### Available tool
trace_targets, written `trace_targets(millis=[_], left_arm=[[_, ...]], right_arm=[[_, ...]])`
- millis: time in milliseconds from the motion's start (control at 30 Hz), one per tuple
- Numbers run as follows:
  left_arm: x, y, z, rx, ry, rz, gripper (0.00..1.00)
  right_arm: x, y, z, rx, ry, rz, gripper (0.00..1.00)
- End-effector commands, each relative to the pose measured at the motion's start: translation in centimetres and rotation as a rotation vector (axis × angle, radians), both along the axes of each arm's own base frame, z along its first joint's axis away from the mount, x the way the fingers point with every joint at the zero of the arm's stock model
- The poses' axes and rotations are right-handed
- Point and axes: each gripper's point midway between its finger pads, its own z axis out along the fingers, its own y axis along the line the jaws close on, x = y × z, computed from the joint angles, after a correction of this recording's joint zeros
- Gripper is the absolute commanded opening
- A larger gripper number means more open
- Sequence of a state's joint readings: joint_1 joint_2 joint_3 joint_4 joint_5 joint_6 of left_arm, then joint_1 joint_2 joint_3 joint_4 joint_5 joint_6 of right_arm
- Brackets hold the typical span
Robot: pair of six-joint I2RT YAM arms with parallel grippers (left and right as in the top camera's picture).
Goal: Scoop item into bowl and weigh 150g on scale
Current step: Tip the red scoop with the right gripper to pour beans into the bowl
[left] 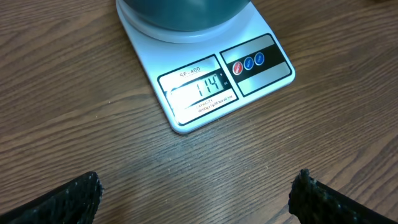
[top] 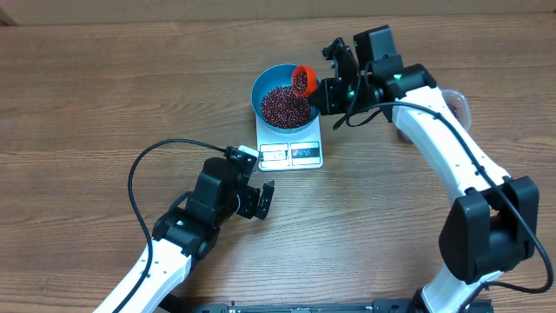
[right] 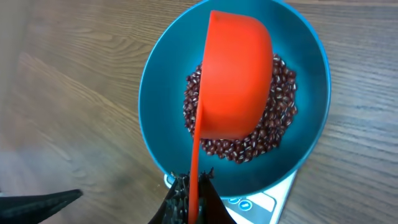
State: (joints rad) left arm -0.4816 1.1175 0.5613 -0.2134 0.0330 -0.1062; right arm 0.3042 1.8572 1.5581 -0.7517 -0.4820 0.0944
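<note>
Clamped shut on the thin handle of a red scoop (top: 301, 78), my right hand (top: 320, 89) hangs over the far right rim of the bowl. My left hand (top: 261, 198) is spread as wide as it goes and grips nothing; it sits low over the tabletop (top: 104, 87), near the front of the scale and pointed at it.

That tabletop is brown wood grain. On it lies the scale (top: 291, 152), flat, white and rectangular. Its front panel carries a display that reads 114 beside a strip of round buttons, one red and two blue. The bowl (top: 261, 87) stands on the scale, round, deep and bright blue, and covers most of the platform.

My right wrist view shows the scoop tilted above the bowl's middle, its rounded orange-red outside turned toward the camera. I cannot tell whether it touches the heap.

The beans (top: 282, 106) lie in the bottom of the bowl as a loose maroon heap. They are tiny dark red-brown ovals, many with a pale fleck.
</note>
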Motion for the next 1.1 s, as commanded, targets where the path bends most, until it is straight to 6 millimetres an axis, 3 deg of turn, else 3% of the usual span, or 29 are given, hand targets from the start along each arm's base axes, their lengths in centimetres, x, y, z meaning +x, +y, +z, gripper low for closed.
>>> trace_targets(millis=[0,1067], left_arm=[[0.0,0.3,-0.4,0.001,0.012,0.019,1.00],[0.0,0.3,-0.4,0.001,0.011,0.019,1.00]], right_arm=[[1.0,0.1,0.7,-0.053,-0.070,-0.007,0.04],[0.7,2.0,0.2,-0.211,-0.185,0.052,0.04]])
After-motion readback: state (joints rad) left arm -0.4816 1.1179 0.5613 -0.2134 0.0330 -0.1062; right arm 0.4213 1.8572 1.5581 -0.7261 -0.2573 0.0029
